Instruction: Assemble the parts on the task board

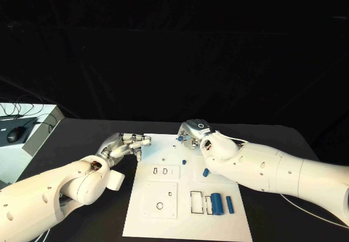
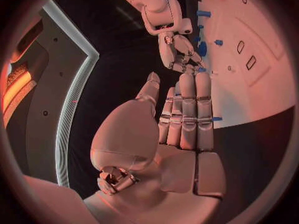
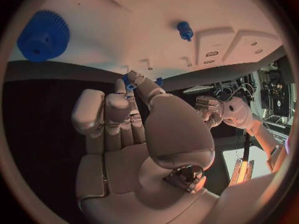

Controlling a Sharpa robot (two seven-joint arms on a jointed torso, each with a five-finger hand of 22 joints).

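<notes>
- While the task board [image 1: 146,222] is lying flat mid-table, the left hand [image 1: 125,146] is hovering at its far left edge — fingers straight, side by side, holding nothing.
- Right hand [image 1: 190,135] is sitting over the board's far edge, pinching a small blue part [image 3: 129,82] between thumb and fingertip.
- Blue gear [image 3: 42,36] and blue peg [image 3: 184,30] are standing on the board near that hand.
- Two blue cylinders [image 1: 217,203] are lying beside the rectangular slot at the near right — near-left board surface is staying open.
- Black table [image 1: 87,136] margin is running free along the left edge.
</notes>
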